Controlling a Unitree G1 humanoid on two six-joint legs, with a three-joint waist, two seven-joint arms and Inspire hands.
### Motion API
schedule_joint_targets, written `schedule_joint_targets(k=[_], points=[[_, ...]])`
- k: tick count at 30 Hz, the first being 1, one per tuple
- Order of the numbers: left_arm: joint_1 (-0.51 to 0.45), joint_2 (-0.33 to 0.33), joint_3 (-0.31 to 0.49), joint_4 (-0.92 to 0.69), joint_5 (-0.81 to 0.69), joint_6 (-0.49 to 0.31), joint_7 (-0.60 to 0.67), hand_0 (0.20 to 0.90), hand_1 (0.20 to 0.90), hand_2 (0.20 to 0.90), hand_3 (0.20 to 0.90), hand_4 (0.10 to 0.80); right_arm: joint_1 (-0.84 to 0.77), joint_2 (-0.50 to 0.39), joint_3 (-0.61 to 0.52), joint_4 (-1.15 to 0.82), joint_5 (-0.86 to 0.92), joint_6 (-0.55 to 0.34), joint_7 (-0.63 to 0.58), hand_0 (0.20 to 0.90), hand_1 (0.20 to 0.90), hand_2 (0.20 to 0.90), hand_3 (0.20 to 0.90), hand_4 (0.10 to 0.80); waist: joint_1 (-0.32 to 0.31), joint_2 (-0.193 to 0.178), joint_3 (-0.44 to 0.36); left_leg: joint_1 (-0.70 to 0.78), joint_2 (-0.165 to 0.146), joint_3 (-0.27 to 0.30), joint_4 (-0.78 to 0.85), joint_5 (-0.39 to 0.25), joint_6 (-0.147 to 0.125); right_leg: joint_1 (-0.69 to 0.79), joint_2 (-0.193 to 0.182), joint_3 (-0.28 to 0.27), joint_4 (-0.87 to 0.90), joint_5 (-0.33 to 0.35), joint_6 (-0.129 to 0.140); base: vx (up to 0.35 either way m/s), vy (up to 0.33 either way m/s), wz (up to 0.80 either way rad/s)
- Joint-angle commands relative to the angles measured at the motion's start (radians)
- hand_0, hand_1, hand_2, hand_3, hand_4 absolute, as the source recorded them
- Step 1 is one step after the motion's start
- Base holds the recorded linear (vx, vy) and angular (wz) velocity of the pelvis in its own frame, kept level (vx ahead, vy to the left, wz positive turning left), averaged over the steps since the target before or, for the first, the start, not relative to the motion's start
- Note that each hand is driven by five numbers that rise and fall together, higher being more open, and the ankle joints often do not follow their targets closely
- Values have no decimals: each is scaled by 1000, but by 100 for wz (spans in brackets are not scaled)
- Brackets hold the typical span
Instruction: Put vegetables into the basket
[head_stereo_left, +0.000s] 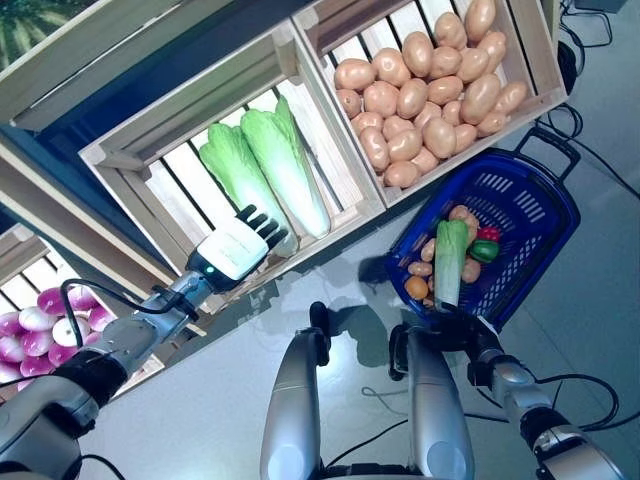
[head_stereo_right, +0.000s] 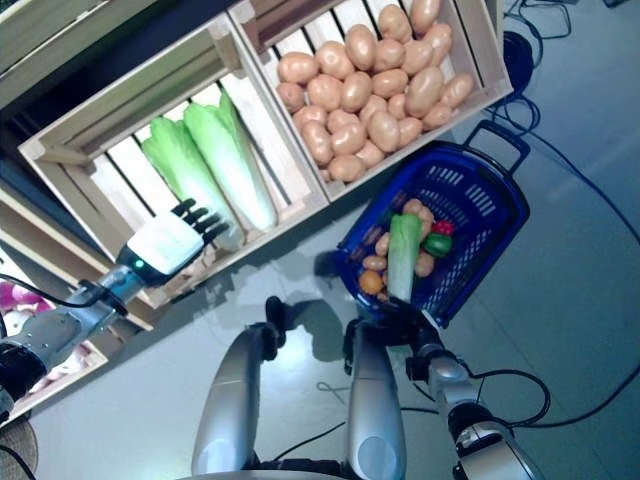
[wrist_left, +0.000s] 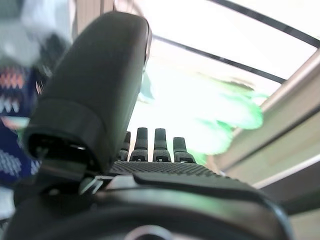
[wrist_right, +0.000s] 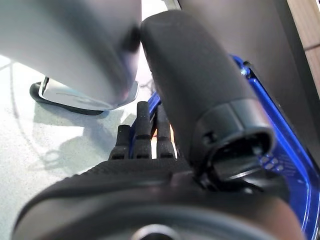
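Pale green, one cabbage (head_stereo_left: 450, 262) is seen standing tilted in the blue basket (head_stereo_left: 540, 205), its base just beyond the right hand (head_stereo_left: 447, 325) at the basket's near rim. Whether the right hand has hold of it cannot be told: in the right wrist view the fingers (wrist_right: 142, 135) are seen extended towards the basket wall, and contact is hidden.

The left hand (head_stereo_left: 232, 248) is held out over the front edge of the wooden crate (head_stereo_left: 130, 150), its fingers straight and loosely spread, with nothing held. Two more cabbages (head_stereo_left: 265, 165) are noted lying side by side in that crate, just past the left fingertips.

Around the upright cabbage in the basket, several potatoes, a red item and a green item are recorded. The neighbouring crate (head_stereo_left: 520, 40), beyond the basket from the right hand, is filled with potatoes (head_stereo_left: 425, 90). Purple onions (head_stereo_left: 40, 320) are seen in a crate beside the left forearm.
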Motion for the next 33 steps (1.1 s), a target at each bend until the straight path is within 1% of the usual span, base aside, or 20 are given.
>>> schedule_joint_targets(k=[1,3,4,8,9,11,14,16,17,19,23,24,29,33], points=[[-23,19,65,7,34,104,70,900,900,900,900,800,55,-61,-10,3,-3,12,-3,900,900,900,900,800,-17,-4,-75,-12,-17,27,116,-161,30,-4,-26,-14,-113,162,0,-33,62,-17],[-30,20,62,17,53,116,56,900,900,900,900,800,56,-69,-13,0,-5,17,-1,900,900,900,900,800,-21,-2,-73,-22,-16,30,118,-158,31,-17,-23,-7,-110,165,0,-29,24,-10],[-40,20,57,30,62,135,45,900,900,900,900,800,55,-73,-17,2,-12,19,0,900,900,900,900,800,-27,-2,-71,-28,-16,32,117,-155,33,-28,-18,-2,-108,168,-1,-32,9,-5],[-61,0,53,114,86,145,50,900,900,900,900,800,55,-80,-28,11,-3,19,4,900,900,900,900,800,-41,2,-65,-34,-15,39,113,-148,32,-42,-12,8,-106,172,-1,15,23,-4],[-60,-1,52,117,87,147,50,900,900,900,900,800,56,-80,-28,12,-3,19,5,900,900,900,900,800,-41,2,-67,-24,-17,34,117,-170,25,-33,-10,14,-102,153,7,89,47,-11],[-82,-10,46,151,104,143,24,900,900,900,900,800,49,-83,-30,5,2,18,6,900,900,900,900,800,-51,5,-59,-36,-10,41,124,-170,26,-49,-7,22,-97,155,7,39,33,-12],[-105,-28,27,194,114,173,41,900,900,900,900,800,32,-80,-27,2,10,18,0,900,900,900,900,800,-57,4,-50,-49,-8,43,125,-167,27,-65,-1,28,-95,159,8,-6,20,-8],[-119,-37,33,201,119,220,50,900,900,900,900,800,31,-78,-25,-11,19,19,-9,900,900,900,900,800,-63,5,-43,-59,-4,47,124,-167,27,-78,1,34,-93,158,7,3,25,-3],[-134,-39,37,207,113,231,62,900,900,900,900,800,34,-76,-23,-16,20,18,-14,900,900,900,900,800,-65,5,-39,-64,1,48,128,-168,28,-84,0,34,-90,157,5,7,11,-4],[-162,-39,37,215,92,224,54,900,900,900,900,800,37,-73,-21,-15,26,14,-16,900,900,900,900,800,-69,2,-36,-73,8,50,135,-172,29,-92,-1,34,-87,157,4,4,0,-2],[-212,-47,37,248,106,203,52,900,900,900,900,800,36,-67,-22,-16,30,12,-18,900,900,900,900,800,-74,-3,-31,-90,14,49,148,-175,30,-109,-1,35,-81,161,5,8,-1,0],[-232,-51,27,258,105,196,47,900,900,900,900,800,34,-65,-19,-14,35,6,-21,900,900,900,900,800,-78,-6,-28,-95,17,50,154,-178,30,-114,-1,36,-78,161,5,0,0,0],[-275,-62,13,279,109,174,77,900,900,900,900,800,30,-56,-16,-15,44,2,-28,900,900,900,900,800,-81,-14,-24,-101,18,49,159,-183,29,-119,3,36,-83,167,8,37,-13,-3],[-290,-77,5,301,111,164,58,900,900,900,900,800,27,-51,-21,-4,43,-7,-25,900,900,900,900,800,-86,-16,-23,-99,20,52,165,-188,28,-118,3,37,-80,167,10,51,12,0]])
